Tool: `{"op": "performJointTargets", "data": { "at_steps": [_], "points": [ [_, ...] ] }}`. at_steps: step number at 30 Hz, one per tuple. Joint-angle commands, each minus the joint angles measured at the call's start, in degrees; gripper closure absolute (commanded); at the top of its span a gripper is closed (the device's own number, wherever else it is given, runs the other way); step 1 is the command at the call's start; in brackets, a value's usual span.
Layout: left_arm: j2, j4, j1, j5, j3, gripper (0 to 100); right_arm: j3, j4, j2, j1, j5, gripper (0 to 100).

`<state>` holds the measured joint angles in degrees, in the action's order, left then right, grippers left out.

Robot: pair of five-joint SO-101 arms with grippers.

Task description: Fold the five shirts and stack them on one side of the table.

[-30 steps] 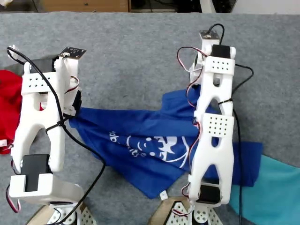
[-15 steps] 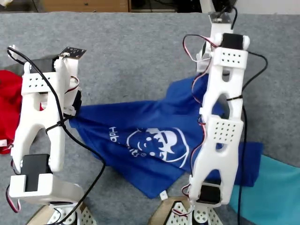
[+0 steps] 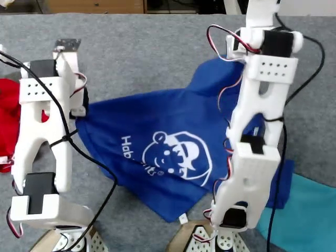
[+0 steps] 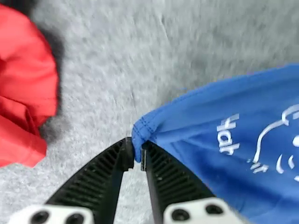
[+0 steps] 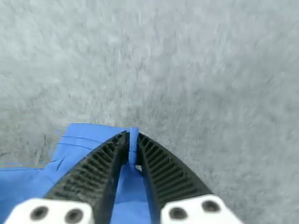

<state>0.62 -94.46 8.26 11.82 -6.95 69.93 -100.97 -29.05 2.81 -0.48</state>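
The blue shirt (image 3: 157, 152) lies spread out, print up, in the middle of the grey table (image 3: 147, 47). The left gripper (image 4: 137, 156) is pinched closed on a hemmed corner at the shirt's 9 o'clock edge. The right gripper (image 5: 132, 151) is likewise clamped tight on a fold of blue cloth at its 1 o'clock end. A red shirt (image 3: 8, 121) sits bunched at the table's 9 o'clock edge, and a teal shirt (image 3: 310, 215) lies at 4 o'clock, touching the blue one.

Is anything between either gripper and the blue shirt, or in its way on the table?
Nothing visible. The left gripper and the right gripper each pinch the blue shirt directly at its edge. The red shirt lies beside the left arm and the teal shirt by the right arm's base, neither between.
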Motion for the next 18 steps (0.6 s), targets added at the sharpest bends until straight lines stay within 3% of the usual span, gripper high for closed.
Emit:
{"op": "performJointTargets", "data": {
  "at_steps": [1, 10, 18],
  "points": [
    [2.9, -0.6, -0.1, -4.7, -7.9, 98, 0.0, 0.5, 8.1, -0.4, 1.9, 99.4],
    [2.5, -5.0, 0.1, -15.1, -32.4, 98, 0.0, 1.7, 19.9, -0.3, 1.9, 99.4],
    [2.4, -4.7, 0.1, -16.4, -52.9, 98, 0.0, 13.0, 30.6, 1.9, 1.8, 99.4]
  ]
}}
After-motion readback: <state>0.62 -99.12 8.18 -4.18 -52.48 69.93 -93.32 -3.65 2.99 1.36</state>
